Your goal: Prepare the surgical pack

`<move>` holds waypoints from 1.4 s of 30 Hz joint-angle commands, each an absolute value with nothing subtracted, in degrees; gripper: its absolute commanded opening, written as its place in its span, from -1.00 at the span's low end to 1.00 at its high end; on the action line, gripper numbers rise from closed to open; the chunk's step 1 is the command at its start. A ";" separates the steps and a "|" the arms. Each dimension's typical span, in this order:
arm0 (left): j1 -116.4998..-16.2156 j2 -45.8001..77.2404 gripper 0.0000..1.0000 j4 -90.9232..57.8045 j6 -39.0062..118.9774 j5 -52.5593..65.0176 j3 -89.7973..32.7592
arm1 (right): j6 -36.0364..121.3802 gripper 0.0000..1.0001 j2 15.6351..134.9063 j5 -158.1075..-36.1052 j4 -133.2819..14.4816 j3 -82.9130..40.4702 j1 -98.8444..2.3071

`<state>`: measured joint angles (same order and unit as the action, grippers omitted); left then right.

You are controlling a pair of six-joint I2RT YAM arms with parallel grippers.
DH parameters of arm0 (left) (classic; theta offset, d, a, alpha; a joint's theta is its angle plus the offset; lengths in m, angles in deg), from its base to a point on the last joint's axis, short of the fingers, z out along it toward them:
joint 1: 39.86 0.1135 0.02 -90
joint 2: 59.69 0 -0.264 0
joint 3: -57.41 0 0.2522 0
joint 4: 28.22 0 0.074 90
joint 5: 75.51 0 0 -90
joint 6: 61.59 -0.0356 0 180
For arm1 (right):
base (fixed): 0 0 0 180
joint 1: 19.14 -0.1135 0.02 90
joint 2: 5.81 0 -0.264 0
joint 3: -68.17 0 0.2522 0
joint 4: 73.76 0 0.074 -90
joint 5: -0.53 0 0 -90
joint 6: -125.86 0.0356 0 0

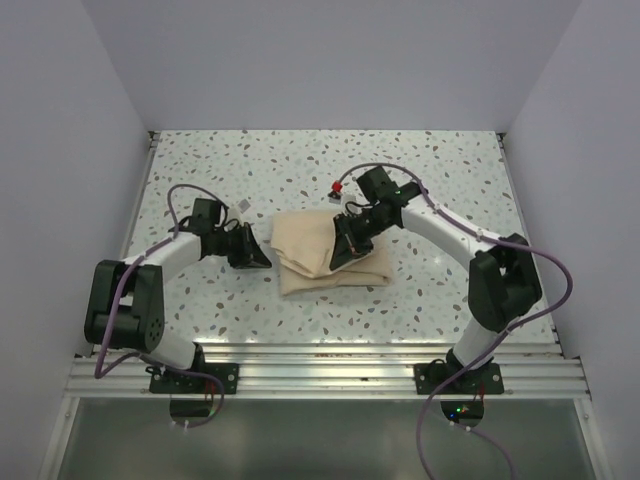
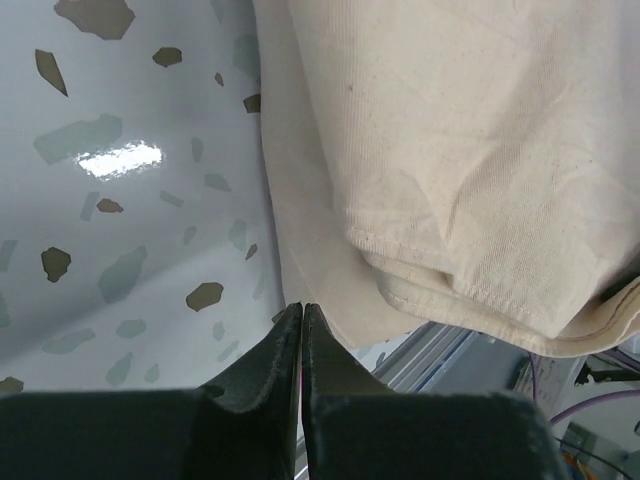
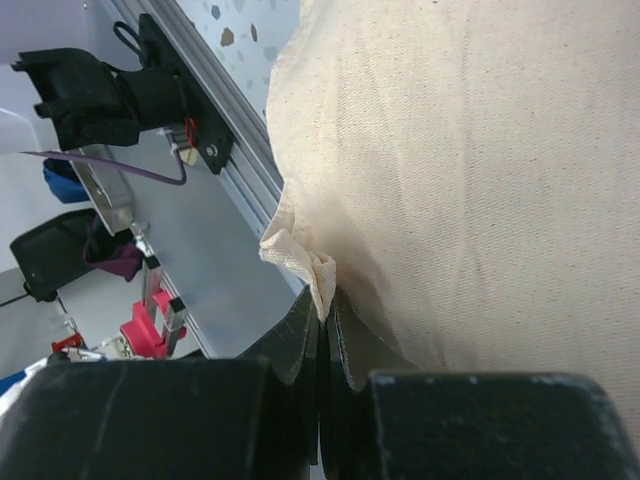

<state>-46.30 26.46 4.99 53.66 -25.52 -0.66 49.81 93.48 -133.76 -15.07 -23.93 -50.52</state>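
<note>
Tan-beige wrap sheet [image 1: 305, 255] lies as 1 folded bundle mid-table [image 1: 230, 170] between the 2 arms. We see the right gripper [image 3: 322, 300] clenched on a pinched fold of it. The left gripper [image 2: 302, 312] is closed at the sheet's left edge; it is empty.

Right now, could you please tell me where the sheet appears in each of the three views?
Top external: the sheet lies mid-table.
Left wrist: the sheet fills the upper right.
Right wrist: the sheet fills the right side.
Shared landmark: the speckled table, on the left in the left wrist view, a sliver at the top in the right wrist view.
</note>
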 commanded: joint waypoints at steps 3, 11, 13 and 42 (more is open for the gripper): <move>-46.28 28.38 -0.89 5.14 52.22 -25.59 -3.55 | 47.64 -1.00 88.67 -132.62 -10.96 -18.28 -50.52; -46.27 30.14 -0.89 6.02 51.44 -25.59 -4.95 | 46.06 -1.00 88.50 -133.85 -12.89 -11.33 -50.43; -46.27 30.49 -0.89 6.46 51.17 -25.33 -5.65 | 45.00 -0.99 88.94 -133.15 -12.71 -9.67 -50.52; -53.03 36.28 -0.70 -9.70 58.11 -43.15 -12.60 | 65.39 -0.51 88.56 -135.50 -34.23 -12.30 -37.25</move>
<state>-50.27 33.76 -2.38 55.43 -37.34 -10.74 60.61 84.30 -127.70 -27.05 -10.86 -38.52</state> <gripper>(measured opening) 0.152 0.525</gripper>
